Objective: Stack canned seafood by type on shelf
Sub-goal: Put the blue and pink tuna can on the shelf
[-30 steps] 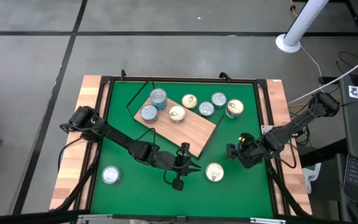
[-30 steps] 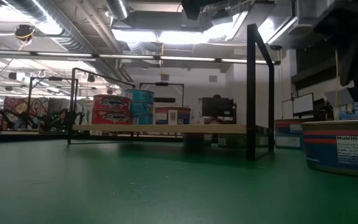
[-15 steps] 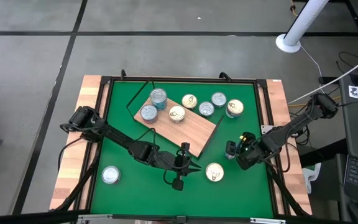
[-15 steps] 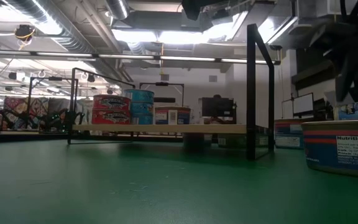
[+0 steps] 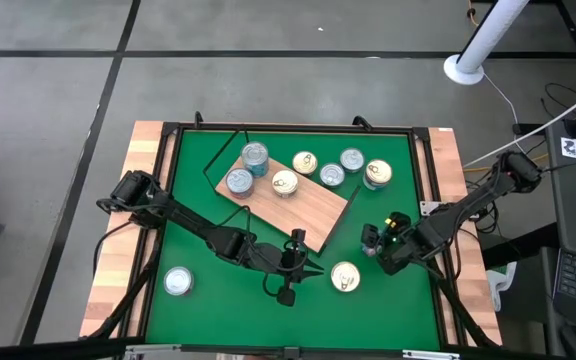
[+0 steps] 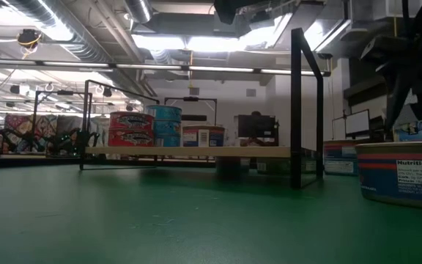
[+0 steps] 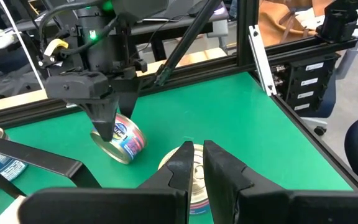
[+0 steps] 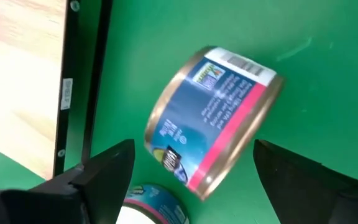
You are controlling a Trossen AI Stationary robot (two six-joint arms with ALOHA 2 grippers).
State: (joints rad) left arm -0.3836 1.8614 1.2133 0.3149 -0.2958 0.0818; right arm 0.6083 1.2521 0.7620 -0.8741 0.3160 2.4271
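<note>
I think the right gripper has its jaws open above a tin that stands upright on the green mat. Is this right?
Not quite. The right gripper does have its jaws open above a tin on the green mat, but that tin lies on its side, not upright. The right wrist view shows its blue and red side label facing up, and the left wrist view shows it tipped over too.

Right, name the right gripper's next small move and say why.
Probably lower the right gripper and close on the tipped tin: its fingers stand open either side of that tin, which lies tipped over on the green mat beside the shelf.
</note>
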